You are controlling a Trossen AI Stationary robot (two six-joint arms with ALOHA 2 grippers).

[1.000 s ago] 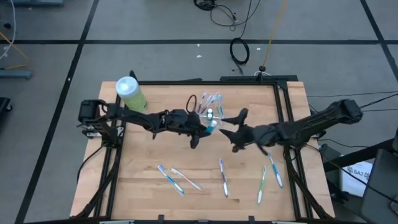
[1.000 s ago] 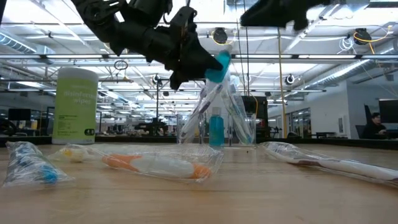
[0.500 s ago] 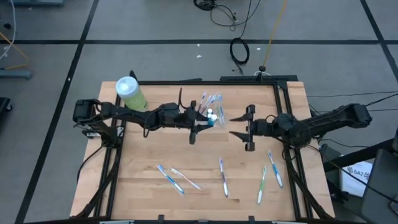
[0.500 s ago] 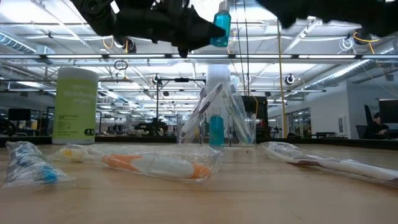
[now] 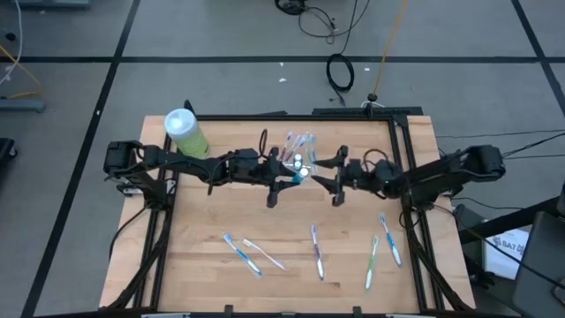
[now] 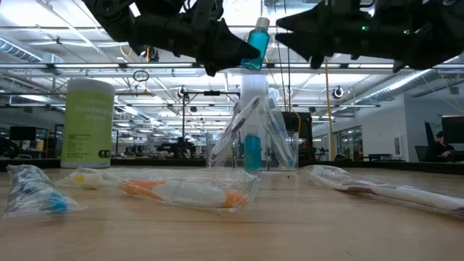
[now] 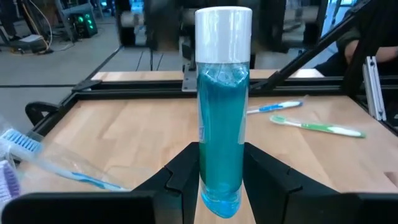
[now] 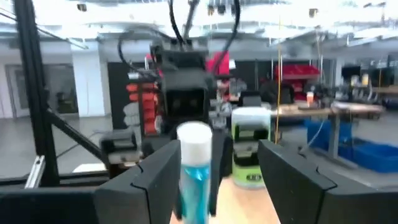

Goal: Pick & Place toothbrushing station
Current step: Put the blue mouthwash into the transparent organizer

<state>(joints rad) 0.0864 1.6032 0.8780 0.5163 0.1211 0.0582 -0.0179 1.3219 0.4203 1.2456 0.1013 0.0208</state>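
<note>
My left gripper is shut on a small teal tube with a white cap, held high above the table next to the clear cup. The cup stands on the wood with several toothbrushes and a teal tube in it. My right gripper is open and faces the held tube from the table's right. Its fingers stand wide apart, clear of the tube. Wrapped toothbrushes lie on the near half of the table. My left gripper pinches the tube's bottom end between its two fingers, which come from the table's left. The tube is lifted clear of the table. It stands nearly upright, its white cap up and free of the fingers.
A big light-green bottle with a white cap stands at the far left. Loose toothbrushes lie at the near left and near right. A black frame runs along the table's sides. Bare wood lies between the arms and the near brushes.
My left gripper has risen with the teal tube and turned it from slanting to nearly upright, cap up. My right gripper has drawn back toward the table's right, turned, then come toward the tube and now faces it with open fingers.
</note>
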